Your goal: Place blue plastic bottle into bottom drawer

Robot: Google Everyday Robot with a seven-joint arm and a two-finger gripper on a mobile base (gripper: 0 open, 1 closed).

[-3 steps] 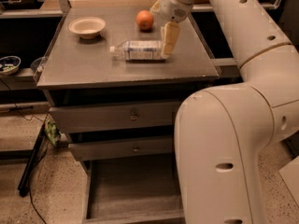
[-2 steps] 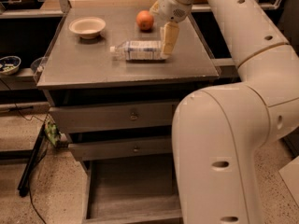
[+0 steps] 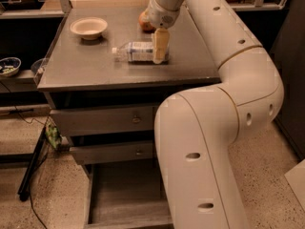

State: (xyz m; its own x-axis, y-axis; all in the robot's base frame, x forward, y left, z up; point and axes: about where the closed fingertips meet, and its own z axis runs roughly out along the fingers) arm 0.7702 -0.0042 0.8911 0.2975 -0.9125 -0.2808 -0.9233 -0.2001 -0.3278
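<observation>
- I have the desk in view from above and in front, a grey cabinet with a flat top and three drawers in its front.
- The blue plastic bottle lies on its side on the desk top, about midway between the front and back edges and right of the middle. Its white cap points to the desk's left edge.
- The hand is above the desk top at the bottle's base end, touching or almost touching the bottle there.
- From this angle I cannot tell how far the hand is open, or whether it has any hold on the bottle.
- The arm rises in front of the desk's right half, bends, and reaches back over the right side of the desk top to the hand. It hides the right part of all three drawers.
- A pale bowl stands upright on the back left part of the desk top.
- An orange-red fruit sits near the desk's back edge and is partly hidden by the wrist.
- The bottom drawer is pulled well out from the foot of the desk and shows its grey floor.
- The two knobbed drawers above it sit closer in to the desk front, and the middle one stands out a little further than the top one.
</observation>
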